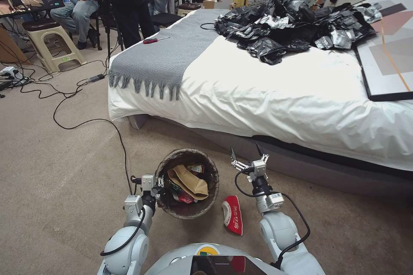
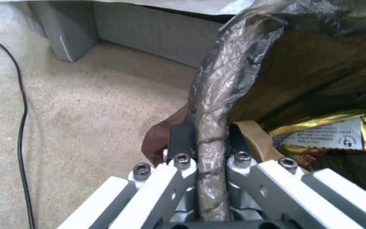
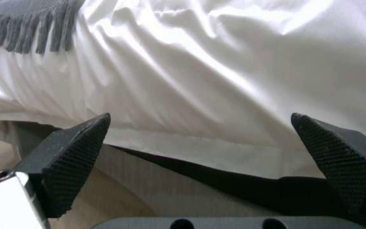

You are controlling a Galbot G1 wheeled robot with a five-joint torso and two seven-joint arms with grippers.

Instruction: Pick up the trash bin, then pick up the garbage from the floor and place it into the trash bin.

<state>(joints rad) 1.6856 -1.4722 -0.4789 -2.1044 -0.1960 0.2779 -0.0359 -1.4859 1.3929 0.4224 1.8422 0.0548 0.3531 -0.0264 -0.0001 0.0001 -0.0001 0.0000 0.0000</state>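
Trash bin [image 1: 188, 215] — your left gripper [image 1: 158, 181] pinches its bag-lined rim [image 2: 210, 127], one finger [image 2: 179, 140] outside, the other inside. The liner hides the bin's walls. It stands mouth-up on the carpet [image 1: 64, 172] beside the bed [image 1: 279, 94], holding a brown paper bag [image 1: 191, 182] and a gold wrapper [image 2: 322, 132]; deeper contents are hard to make out.

Red-and-white paper cup [image 1: 232, 215] — lies on its side just right of the bin, long axis running toward you.

Right gripper [image 1: 248, 151] — spread wide, empty, above the floor facing the bed.
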